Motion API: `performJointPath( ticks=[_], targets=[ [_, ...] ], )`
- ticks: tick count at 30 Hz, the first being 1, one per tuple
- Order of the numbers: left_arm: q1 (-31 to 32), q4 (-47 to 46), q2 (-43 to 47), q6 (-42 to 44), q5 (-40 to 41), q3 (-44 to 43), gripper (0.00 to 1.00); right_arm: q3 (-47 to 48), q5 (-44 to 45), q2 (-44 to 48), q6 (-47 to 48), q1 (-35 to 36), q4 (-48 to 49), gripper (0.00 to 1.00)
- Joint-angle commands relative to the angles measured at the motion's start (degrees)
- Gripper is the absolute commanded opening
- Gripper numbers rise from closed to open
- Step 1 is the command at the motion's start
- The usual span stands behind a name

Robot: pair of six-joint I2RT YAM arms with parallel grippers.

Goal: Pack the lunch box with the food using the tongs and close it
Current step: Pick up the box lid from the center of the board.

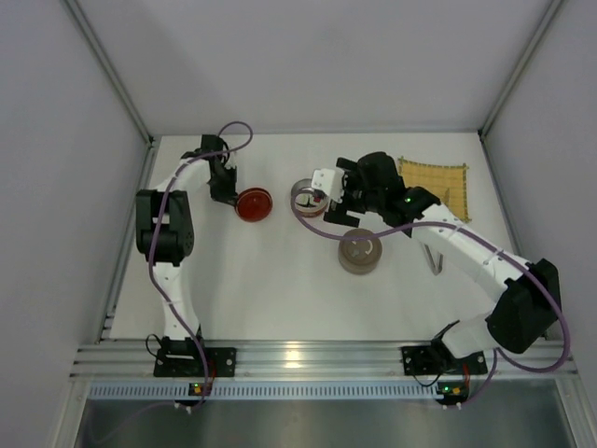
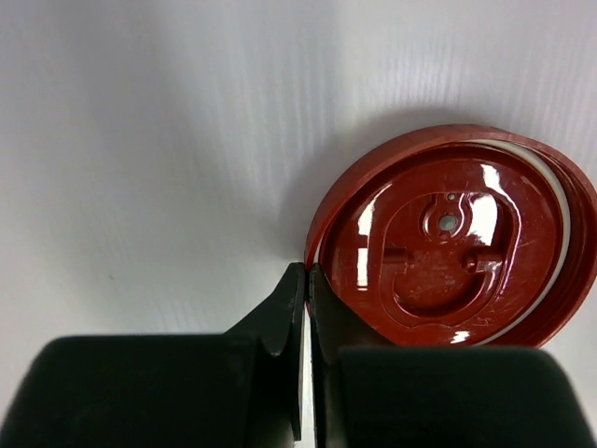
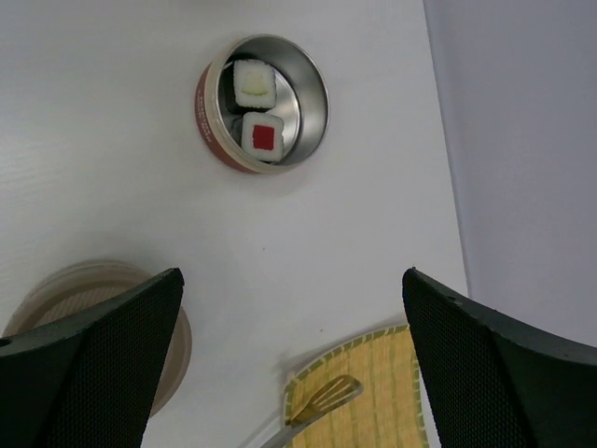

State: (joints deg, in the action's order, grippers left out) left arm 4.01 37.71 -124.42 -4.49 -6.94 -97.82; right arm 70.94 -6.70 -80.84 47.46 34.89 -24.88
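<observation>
Left gripper (image 2: 306, 280) pinched shut on the rim of the red lid (image 2: 448, 243), evidently for closing. Right gripper (image 3: 291, 280) wide, empty, above the lunch box (image 3: 313, 89) holding food (image 3: 262, 136).

No legible text, number or brand in any view.

- Tin (image 3: 203, 105): a reddish-brown band runs round its outer wall and carries fine pale print. It is too small and too blurred to read. Seen in the right wrist view only.
- Lid (image 2: 448, 243): the red underside has moulded ridges and a small round stud. There are no letters or figures on it.
- Top view: nothing printed can be made out at this size.
</observation>
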Motion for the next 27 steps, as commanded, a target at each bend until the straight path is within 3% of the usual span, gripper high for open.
performJointPath(
  ticks=[1,8,11,14,16,20,27],
  targets=[
    [-0.14,8.94,6.37,0.01,-7.72,3.06,0.0,0.95,-1.03,-1.68,5.35,3.25,6.78,0.99],
    [1.0,19.83,18.59,1.94,-14.92,5.55,0.0,6.49,-8.76,-5.21,18.95,8.08,-2.18,1.0],
    [1.0,28.62,18.6,3.61,-19.68,2.12,0.0,4.83,-9.47,-3.63,25.72,9.75,-2.1,0.99],
    [1.0,30.58,20.79,5.62,-24.34,2.54,0.0,3.59,-8.86,-2.57,26.9,10.98,0.27,0.99],
    [1.0,28.92,22.98,6.6,-27.15,3.77,0.0,5.17,-9.56,-3.53,21.91,11.07,0.71,0.98],
    [1.0,25.31,28.34,8.71,-34.79,6.24,0.0,8.96,-16.21,-3.89,-0.2,9.41,1.23,0.93],
    [1.0,22.93,31.87,7.84,-42.1,6.85,0.0,3.34,-25.81,0.24,-28.28,3.79,10.97,0.93]
  ],
)
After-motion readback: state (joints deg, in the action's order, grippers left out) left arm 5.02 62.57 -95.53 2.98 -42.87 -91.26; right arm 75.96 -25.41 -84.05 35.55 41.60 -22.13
